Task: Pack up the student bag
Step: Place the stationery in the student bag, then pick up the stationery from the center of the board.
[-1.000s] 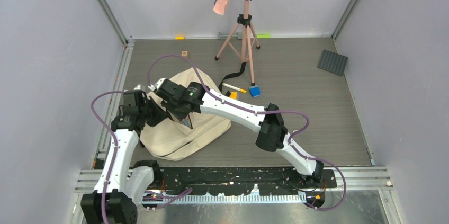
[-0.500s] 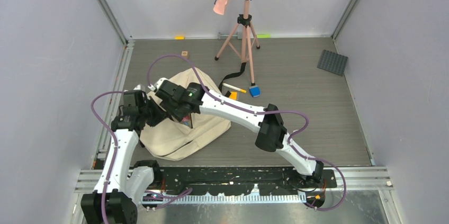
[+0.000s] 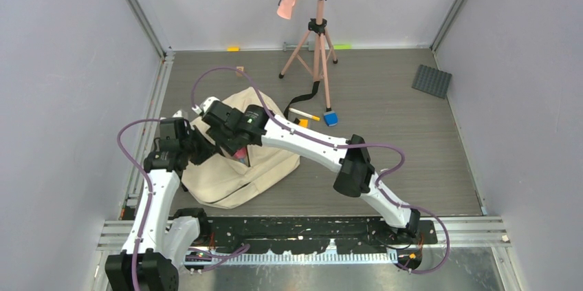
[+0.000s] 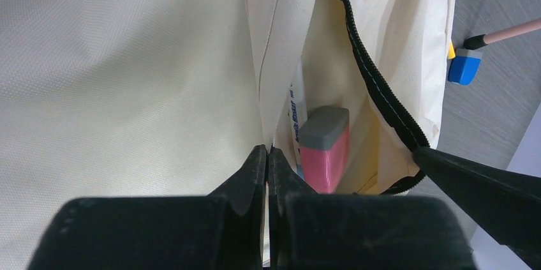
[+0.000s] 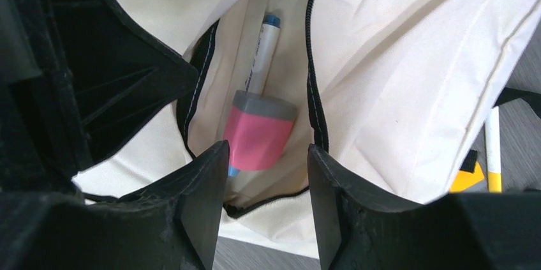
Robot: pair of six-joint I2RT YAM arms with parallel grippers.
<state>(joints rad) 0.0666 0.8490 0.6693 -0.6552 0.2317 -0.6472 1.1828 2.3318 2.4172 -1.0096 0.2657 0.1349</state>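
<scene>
Now the right gripper (image 5: 266, 150) has spread its jaws and let go. The pink-and-grey block (image 5: 258, 133) lies inside the student bag (image 3: 234, 170) beside a marker (image 5: 263, 50) (one more item packed, I judge). Its arm reaches across to the bag at the table's (image 3: 385, 98) left, wrist tipped down over the opening, while the left gripper (image 4: 268, 158), clamped tight, pinches the bag's cream flap.

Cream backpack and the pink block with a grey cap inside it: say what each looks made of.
The cream backpack: woven canvas-like cloth, matte; a fine weave grain shows and it folds softly. The pink block with a grey cap: smooth, evenly coloured, with rounded edges, probably plastic or rubber; the look leaves that open.
</scene>
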